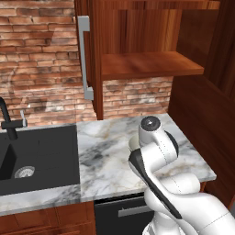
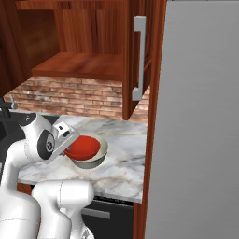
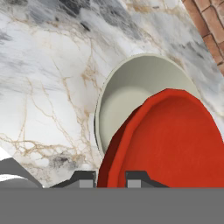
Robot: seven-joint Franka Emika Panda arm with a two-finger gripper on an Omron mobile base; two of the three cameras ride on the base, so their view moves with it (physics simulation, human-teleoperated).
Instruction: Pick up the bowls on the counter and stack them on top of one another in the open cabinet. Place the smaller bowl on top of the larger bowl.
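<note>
The smaller bowl (image 3: 170, 140), glossy red, has its rim pinched between my gripper (image 3: 110, 179) fingers, which are shut on it. It hangs tilted right over the larger bowl (image 3: 131, 87), pale grey-beige with a cream inside, which stands on the marble counter (image 3: 48, 87). In the right base view the red bowl (image 2: 83, 147) overlaps the larger bowl (image 2: 93, 160), and the gripper (image 2: 65, 140) holds it at its left rim. Whether the two bowls touch I cannot tell. The open cabinet (image 1: 147, 64) hangs above, its wooden shelf bare. In the left base view the arm hides the bowls.
A black sink (image 1: 36, 156) with a dark faucet (image 1: 7, 119) lies left of the counter. The cabinet door with its grey bar handle (image 2: 138, 58) stands open. A tall grey panel (image 2: 200, 116) walls off the right side. A brick wall runs behind.
</note>
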